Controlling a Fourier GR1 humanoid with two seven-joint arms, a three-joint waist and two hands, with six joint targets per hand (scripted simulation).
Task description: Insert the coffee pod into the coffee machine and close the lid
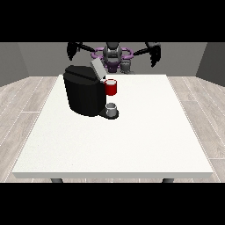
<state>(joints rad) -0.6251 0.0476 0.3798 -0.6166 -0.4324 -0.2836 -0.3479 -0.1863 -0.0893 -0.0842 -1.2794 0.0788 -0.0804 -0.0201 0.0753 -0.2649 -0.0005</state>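
Above table's far edge, both hands (74, 49) (154, 53) raised

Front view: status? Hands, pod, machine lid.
Both hands raised off the table: view's left, view's right. Grey thing at the coffee machine base, a cup, not the pod. Lid up. Nothing in the way.

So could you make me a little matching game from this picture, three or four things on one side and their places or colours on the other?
Things:
1. black boxy coffee machine
2. red thing at the machine
3. hand at the view's right
4. large white table

Descriptions:
A. raised in the air, touching nothing
B. carries the machine
C. on the table's far left part, lid up
D. beside the machine's upper front

Pairs: 1-C, 2-D, 3-A, 4-B
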